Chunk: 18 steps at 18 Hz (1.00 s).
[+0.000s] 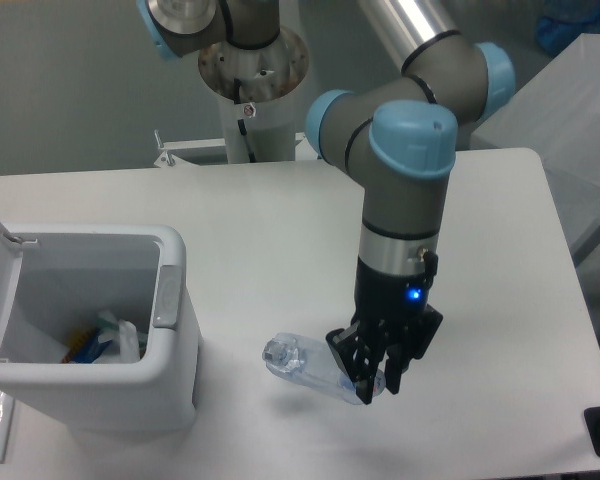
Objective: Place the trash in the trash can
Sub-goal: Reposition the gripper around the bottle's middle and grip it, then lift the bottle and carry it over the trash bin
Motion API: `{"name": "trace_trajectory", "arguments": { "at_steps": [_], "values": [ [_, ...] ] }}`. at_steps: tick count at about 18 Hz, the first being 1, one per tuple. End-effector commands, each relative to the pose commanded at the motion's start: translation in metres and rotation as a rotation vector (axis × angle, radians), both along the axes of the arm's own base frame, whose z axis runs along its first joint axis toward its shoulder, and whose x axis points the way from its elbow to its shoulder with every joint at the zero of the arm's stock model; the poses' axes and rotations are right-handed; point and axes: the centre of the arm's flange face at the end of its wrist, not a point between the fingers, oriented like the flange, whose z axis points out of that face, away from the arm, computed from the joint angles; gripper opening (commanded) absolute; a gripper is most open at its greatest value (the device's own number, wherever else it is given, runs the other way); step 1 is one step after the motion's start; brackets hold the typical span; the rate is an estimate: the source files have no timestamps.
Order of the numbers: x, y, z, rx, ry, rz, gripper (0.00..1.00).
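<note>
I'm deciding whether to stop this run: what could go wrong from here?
The gripper holds the bottle by one end only, so it may swing or slip out on the way. Sticking out sideways, it could also catch the bin rim rather than drop in.

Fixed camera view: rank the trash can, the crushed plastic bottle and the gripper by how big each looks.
1. Trash can, by far the largest.
2. and 3. Crushed plastic bottle and gripper: they look alike, and the gripper hides one end of the bottle, so no ranking.
</note>
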Motion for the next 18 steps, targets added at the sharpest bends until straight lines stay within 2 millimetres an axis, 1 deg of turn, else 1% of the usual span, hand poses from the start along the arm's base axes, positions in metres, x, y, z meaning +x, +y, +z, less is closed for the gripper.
{"name": "trace_trajectory", "arguments": {
  "at_steps": [3, 4, 7, 10, 13, 16, 17, 18],
  "values": [
    [0.005, -0.014, 0.059, 0.083, 0.060, -0.006, 0.14],
    [0.010, -0.017, 0.073, 0.099, 0.084, -0.010, 0.14],
    [0.023, -0.023, 0.106, 0.167, 0.187, -0.020, 0.14],
    [0.042, -0.033, 0.139, 0.215, 0.258, -0.028, 0.14],
    [0.059, -0.038, 0.161, 0.239, 0.286, -0.039, 0.14],
    [0.082, -0.036, 0.169, 0.251, 0.289, -0.062, 0.14],
    [0.097, -0.033, 0.171, 0.257, 0.283, -0.079, 0.14],
    [0.110, -0.038, 0.178, 0.264, 0.291, -0.086, 0.14]
  ]
}}
